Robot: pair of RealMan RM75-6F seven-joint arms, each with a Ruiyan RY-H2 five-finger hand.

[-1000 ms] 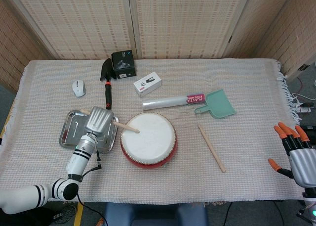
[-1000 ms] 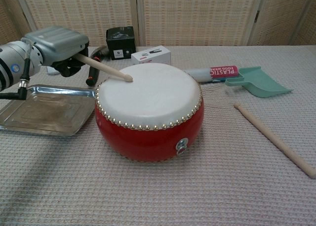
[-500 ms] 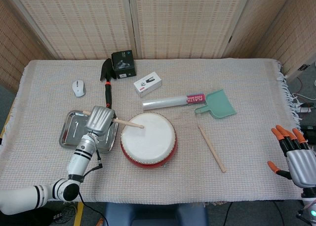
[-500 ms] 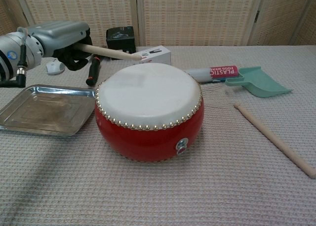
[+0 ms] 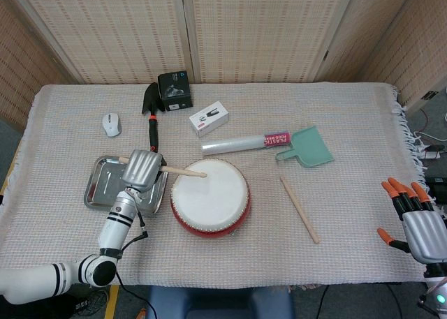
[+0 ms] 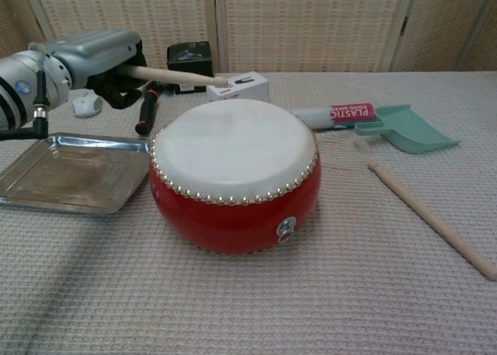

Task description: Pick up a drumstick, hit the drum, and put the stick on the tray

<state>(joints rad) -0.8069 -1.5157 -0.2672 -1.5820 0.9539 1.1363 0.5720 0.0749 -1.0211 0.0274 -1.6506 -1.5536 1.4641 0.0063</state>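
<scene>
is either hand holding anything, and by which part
The left hand grips a drumstick near its butt end; the right hand holds nothing.

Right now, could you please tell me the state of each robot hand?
Left robot hand: holding a drumstick raised above the drum.
Right robot hand: open, holding nothing, at the table's right edge.

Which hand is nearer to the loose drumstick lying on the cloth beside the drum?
Right. The right hand hovers off the table's right edge, apart from the loose drumstick; the left hand is to the left of the drum, holding the other drumstick.
</scene>
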